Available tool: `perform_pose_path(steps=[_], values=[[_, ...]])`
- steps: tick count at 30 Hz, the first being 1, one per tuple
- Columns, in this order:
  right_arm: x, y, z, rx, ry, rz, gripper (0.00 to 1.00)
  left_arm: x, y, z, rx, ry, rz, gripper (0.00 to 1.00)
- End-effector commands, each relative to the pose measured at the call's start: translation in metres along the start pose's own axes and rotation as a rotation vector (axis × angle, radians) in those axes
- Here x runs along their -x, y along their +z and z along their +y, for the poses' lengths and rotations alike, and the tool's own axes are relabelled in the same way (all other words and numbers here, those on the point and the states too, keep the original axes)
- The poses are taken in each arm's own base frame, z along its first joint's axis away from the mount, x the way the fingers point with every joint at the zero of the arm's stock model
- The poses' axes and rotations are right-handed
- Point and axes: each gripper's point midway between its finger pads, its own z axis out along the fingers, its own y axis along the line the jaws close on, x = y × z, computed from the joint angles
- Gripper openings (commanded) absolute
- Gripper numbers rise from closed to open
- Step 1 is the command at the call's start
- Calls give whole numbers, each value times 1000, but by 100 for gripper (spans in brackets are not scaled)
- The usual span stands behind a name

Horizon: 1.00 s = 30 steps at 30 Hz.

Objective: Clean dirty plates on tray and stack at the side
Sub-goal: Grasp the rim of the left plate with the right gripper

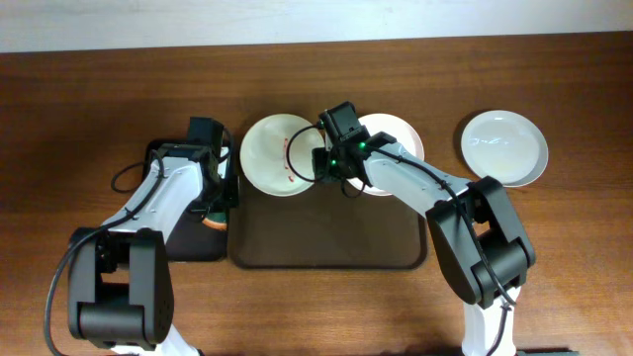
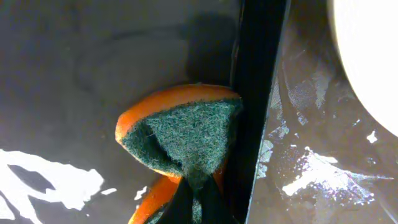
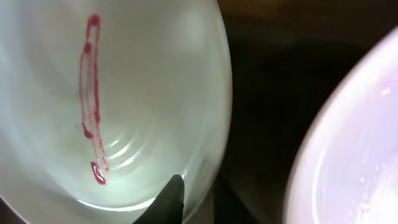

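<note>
Right gripper [image 3: 196,198] pinches smeared plate [image 3: 161,87] by rim (streak [image 3: 89,93] off to the gripper's left); left gripper [image 2: 193,204] clamps sponge [image 2: 186,134]

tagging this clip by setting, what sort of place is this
Likely a robotics lab bench, not a kitchen: two robot arms at a wooden table, with a smeared plate, tray and sponge laid out.

The tray [image 1: 326,247] is bare in its near half. Toward the far edge, the smeared plate [image 1: 272,158], another plate [image 1: 406,133] and the right arm [image 1: 415,183] block passage.
</note>
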Motion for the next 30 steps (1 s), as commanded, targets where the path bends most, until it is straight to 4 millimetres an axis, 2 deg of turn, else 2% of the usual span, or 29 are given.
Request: perform_pose_path(steps=[1, 3, 6, 8, 11, 14, 17, 18, 19, 21, 23, 24, 25, 30], values=[[-9, 0, 2, 3, 7, 40, 9, -1, 3, -3, -16, 10, 6, 0], [-19, -3, -2, -17, 14, 85, 4, -1, 3, -3, -16, 10, 6, 0], [-37, -17, -8, -50, 27, 162, 4, -1, 3, -3, -16, 10, 6, 0], [-54, -34, -12, -79, 37, 235, 4, 0, 3, -3, -16, 10, 3, 0], [-72, -43, -15, -96, 48, 313, 4, 1, 3, -4, -20, 9, -4, 0], [-77, -44, -17, -102, 51, 329, 4, 4, 2, -5, -22, -22, -16, 0], [-75, -43, -15, -93, 51, 322, 4, 15, -9, -5, -28, -41, -55, 0], [-75, -43, -12, -78, 52, 324, 8, 18, -15, -5, -31, -41, -73, 0], [-76, -43, -7, -46, 58, 335, 18, 22, -21, -6, -34, -42, -93, 0], [-79, -44, 2, 4, 54, 352, 32, 24, -28, -6, -37, -42, -114, 0], [-83, -46, 13, 83, -7, 377, 32, 24, -29, -6, -37, -42, -117, 0], [-91, -50, 16, 106, 4, 417, 32, 23, -29, -6, -37, -42, -114, 0], [-99, -54, 13, 92, 15, 453, 32, 23, -29, -5, -37, -42, -113, 0], [-107, -62, 13, 86, 12, 495, 33, 23, -29, -5, -37, -42, -114, 0]])
